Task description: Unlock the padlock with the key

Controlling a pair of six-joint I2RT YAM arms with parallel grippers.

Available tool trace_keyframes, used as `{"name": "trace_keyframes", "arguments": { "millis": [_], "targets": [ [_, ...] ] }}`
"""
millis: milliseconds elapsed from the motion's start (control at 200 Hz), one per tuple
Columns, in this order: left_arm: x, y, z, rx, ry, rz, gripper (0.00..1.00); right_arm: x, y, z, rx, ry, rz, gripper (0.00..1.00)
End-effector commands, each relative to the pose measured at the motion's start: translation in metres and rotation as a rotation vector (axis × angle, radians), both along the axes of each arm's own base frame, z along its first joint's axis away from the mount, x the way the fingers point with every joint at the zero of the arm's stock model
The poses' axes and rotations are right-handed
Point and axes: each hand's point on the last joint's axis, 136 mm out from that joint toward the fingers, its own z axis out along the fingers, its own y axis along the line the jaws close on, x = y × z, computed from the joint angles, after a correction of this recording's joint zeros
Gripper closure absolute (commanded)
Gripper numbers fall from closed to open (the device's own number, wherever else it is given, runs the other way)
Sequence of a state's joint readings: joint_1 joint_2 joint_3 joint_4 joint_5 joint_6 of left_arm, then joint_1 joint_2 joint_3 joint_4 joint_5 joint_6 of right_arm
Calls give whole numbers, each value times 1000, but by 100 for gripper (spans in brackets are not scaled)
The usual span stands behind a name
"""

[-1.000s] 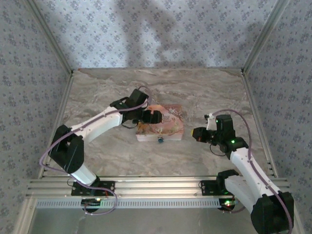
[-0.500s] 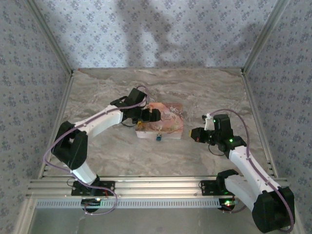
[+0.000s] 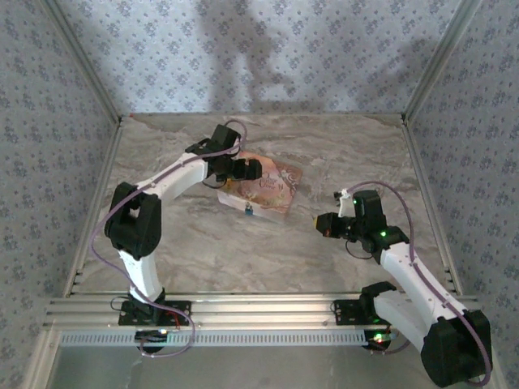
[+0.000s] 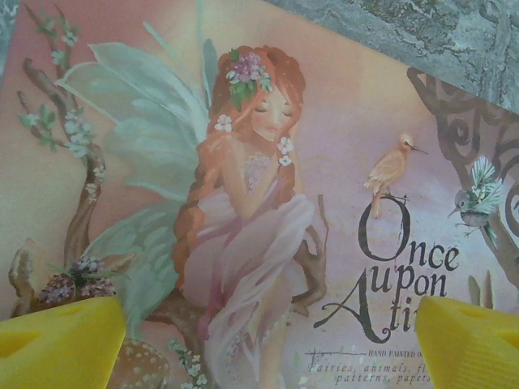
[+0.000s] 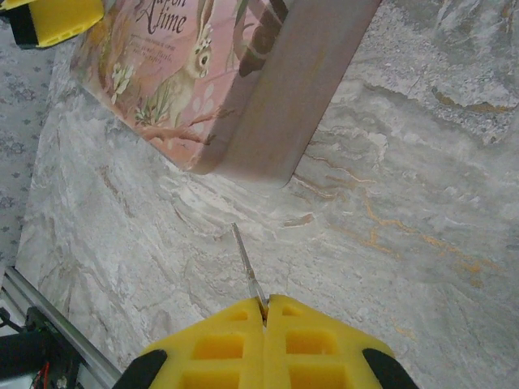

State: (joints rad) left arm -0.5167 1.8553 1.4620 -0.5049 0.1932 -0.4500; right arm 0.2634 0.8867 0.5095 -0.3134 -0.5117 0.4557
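A pink pictured box lies skewed mid-table. The tiny blue padlock hangs on its near-left side. My left gripper is over the box's back-left part, jaws wide apart. In the left wrist view the left gripper has both yellow fingertips low over the fairy picture on the lid, with nothing between them but the lid. My right gripper hovers to the right of the box, shut on the key. The thin metal key pokes from the shut right gripper toward the box's corner.
The marble tabletop is walled by patterned panels at the back and both sides. An aluminium rail runs along the near edge by the arm bases. Bare marble lies between the key tip and the box.
The left gripper has swung back and left, and the box has turned with it, its padlock side now facing near-left. The right gripper has edged slightly left, still shut on the key.
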Motion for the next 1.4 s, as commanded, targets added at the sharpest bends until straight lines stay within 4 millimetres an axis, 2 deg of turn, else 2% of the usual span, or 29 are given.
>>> {"name": "trace_keyframes", "arguments": {
  "millis": [0,125,235,335,435,540,625,734,824,949,1109,1394],
  "targets": [
    [-4,5,0,39,-2,-28,7,6,3,13,13,-30,-5,100],
    [-5,9,26,15,-90,-31,7,11,7,18,23,-38,6,100],
    [-14,14,62,-28,-225,-37,5,19,15,26,38,-43,33,100],
    [-31,26,83,-53,-309,-21,4,27,25,36,41,-64,64,100],
    [-54,35,88,-90,-359,-16,3,37,38,43,42,-77,101,100],
    [-86,34,78,-118,-368,-54,6,50,56,50,43,-89,145,100],
    [-111,34,60,-110,-357,-77,6,60,72,55,42,-97,181,100],
    [-132,36,34,-114,-314,-91,8,76,92,58,25,-101,219,100],
    [-143,32,18,-150,-279,-109,9,89,108,51,17,-80,243,100],
    [-148,23,8,-195,-295,-132,9,108,122,38,-7,-55,249,100],
    [-146,10,-1,-233,-313,-167,8,127,129,21,-50,-28,235,100],
    [-135,-2,-17,-208,-359,-208,8,127,127,-17,-131,51,228,100]
  ]
}}
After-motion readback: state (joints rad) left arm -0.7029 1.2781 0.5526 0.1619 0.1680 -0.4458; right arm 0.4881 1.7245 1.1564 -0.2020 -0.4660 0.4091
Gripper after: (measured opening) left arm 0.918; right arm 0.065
